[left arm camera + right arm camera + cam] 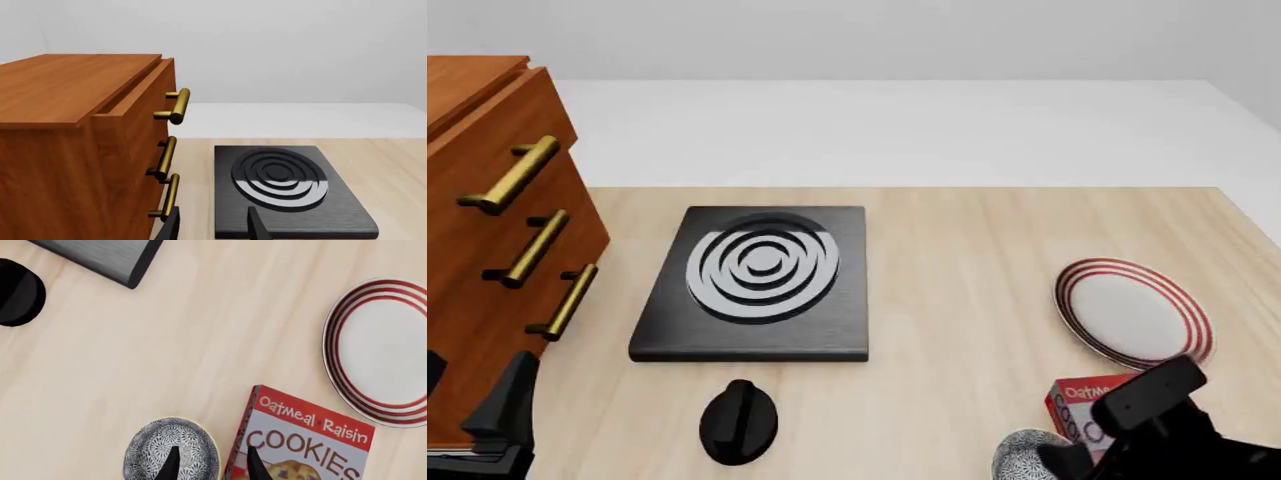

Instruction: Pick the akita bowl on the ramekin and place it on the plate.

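**My right jaws hang over the bowl**

I am the two arms at the tabletop [961, 260]. My right gripper [208, 462] hangs over the bowl [172, 450], close to the near edge, toward the right corner. Its jaws are spread apart. One black finger [169, 465] is over the speckled inside of the bowl. The other finger is over the edge of the cookie box [303, 440]. I cannot tell if either finger touches anything. The jaws hold nothing.

The bowl sits just beside the cookie box. The box is red and says "Oatmeal Raisin Cookies". I cannot see the little white dish under the bowl.

The plate [1132, 312] has red rings around its rim. It lies near the right edge, a little farther back than the box. Nothing is on it.

My left gripper [213, 227] is at the near left corner. Its jaws are spread too, and they hold nothing. It looks toward the black stove [758, 282] with round rings on top, in the middle of the tabletop. A black knob [738, 421] lies in front of the stove. A brown cabinet [494, 240] with gold handles stands along the left edge.
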You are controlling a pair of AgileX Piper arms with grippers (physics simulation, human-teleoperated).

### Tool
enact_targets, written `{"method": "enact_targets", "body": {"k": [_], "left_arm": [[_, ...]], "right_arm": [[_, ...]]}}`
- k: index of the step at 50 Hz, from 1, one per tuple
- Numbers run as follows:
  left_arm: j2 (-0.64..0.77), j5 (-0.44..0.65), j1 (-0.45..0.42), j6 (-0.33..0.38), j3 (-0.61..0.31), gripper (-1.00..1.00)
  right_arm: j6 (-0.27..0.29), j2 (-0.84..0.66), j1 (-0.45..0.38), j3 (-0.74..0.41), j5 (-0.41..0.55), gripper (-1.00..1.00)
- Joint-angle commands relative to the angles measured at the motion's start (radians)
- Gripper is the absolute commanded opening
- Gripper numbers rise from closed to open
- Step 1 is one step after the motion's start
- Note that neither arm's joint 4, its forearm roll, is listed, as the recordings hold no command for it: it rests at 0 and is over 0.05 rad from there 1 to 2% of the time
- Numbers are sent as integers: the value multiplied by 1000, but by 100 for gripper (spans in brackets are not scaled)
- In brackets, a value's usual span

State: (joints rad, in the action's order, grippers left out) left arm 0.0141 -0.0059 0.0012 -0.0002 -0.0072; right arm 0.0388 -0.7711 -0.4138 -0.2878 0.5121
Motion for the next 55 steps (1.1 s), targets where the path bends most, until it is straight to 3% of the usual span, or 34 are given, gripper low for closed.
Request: {"method": "enact_targets", "body": {"k": [1,45,55], "left_arm": [[0,1,0,0,-1,100],[5,-7,0,0,2,100],[5,-9,0,0,3,100]], "right_arm": [[-20,-50,-10,28,-51,100],[-72,-183,-59,56,-181,100],[-81,-180,-58,49,-172,100]]}}
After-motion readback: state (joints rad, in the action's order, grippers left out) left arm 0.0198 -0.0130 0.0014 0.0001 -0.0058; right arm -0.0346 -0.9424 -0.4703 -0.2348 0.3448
